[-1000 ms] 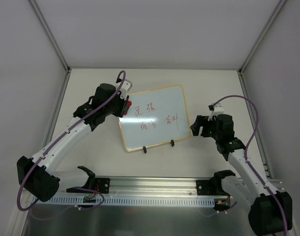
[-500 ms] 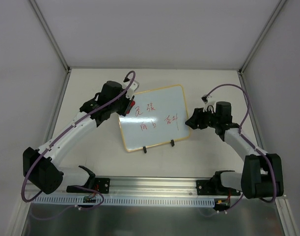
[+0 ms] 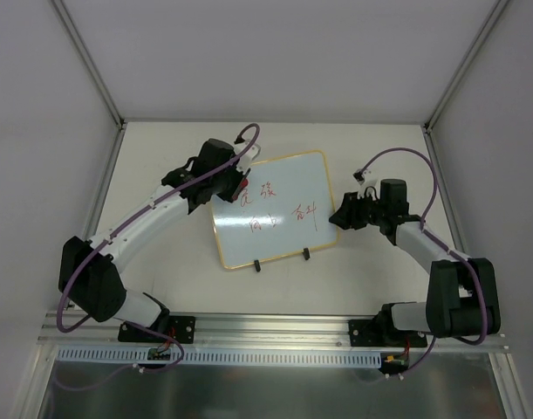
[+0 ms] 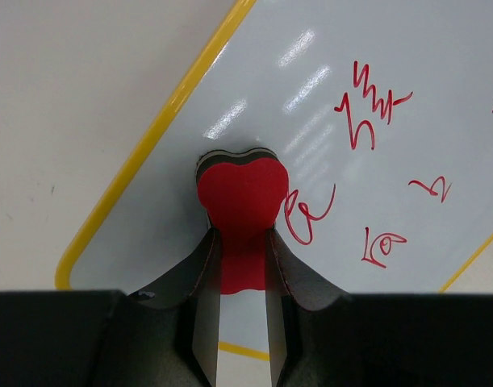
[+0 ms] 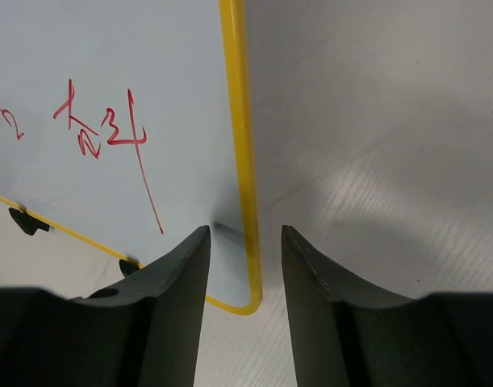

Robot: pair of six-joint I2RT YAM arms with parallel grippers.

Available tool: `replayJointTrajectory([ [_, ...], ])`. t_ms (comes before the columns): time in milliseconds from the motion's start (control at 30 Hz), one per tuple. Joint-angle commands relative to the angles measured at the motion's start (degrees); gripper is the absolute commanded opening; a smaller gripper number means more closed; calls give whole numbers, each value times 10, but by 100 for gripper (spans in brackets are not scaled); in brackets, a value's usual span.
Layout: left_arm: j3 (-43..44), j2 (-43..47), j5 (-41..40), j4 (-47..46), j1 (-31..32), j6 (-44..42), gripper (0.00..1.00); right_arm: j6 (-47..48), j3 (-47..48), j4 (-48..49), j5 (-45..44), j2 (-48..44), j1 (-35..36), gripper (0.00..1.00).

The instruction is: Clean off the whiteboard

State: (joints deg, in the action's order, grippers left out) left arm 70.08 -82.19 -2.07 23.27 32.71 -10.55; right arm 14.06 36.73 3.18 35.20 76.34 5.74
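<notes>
At the middle of the pale table [image 3: 379, 279] lies the small rectangular yellow-framed whiteboard [image 3: 279, 236], bearing red handwriting. The left gripper [image 4: 242, 242] clamps a red heart-shaped eraser block [image 4: 242, 189] against its upper-left area. The right gripper [image 5: 246, 234] has its fingers parted astride the right frame edge.

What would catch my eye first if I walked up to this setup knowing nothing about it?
Probably the whiteboard in the middle of the table, its red handwriting standing out against all the pale grey. Next, the left pincer, which pinches a red heart-shaped block over the board near its left edge. Opposite it, the right pincer sits with its jaws apart on either side of the board's yellow frame.
</notes>
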Motion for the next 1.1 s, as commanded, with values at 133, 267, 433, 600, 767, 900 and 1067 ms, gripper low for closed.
replayJointTrajectory([
  [133,-10,-21,-41,-38,20,7,6,9,30,-4,27,9,-2,41],
  [267,-36,-18,-52,-68,30,21,4,1,27,-9,29,11,-2,41],
  [433,-60,-11,-64,-79,41,29,4,-2,25,-18,32,13,-2,38],
  [600,-88,3,-80,-84,62,47,4,-13,5,-18,19,-7,-2,30],
  [767,-112,13,-97,-89,89,70,4,-25,-21,-19,2,-42,-2,20],
  [900,-137,4,-124,-102,120,93,1,-31,-36,-19,-14,-61,0,15],
  [1067,-139,-30,-155,-114,160,132,0,-40,-46,-20,-21,-71,2,10],
])
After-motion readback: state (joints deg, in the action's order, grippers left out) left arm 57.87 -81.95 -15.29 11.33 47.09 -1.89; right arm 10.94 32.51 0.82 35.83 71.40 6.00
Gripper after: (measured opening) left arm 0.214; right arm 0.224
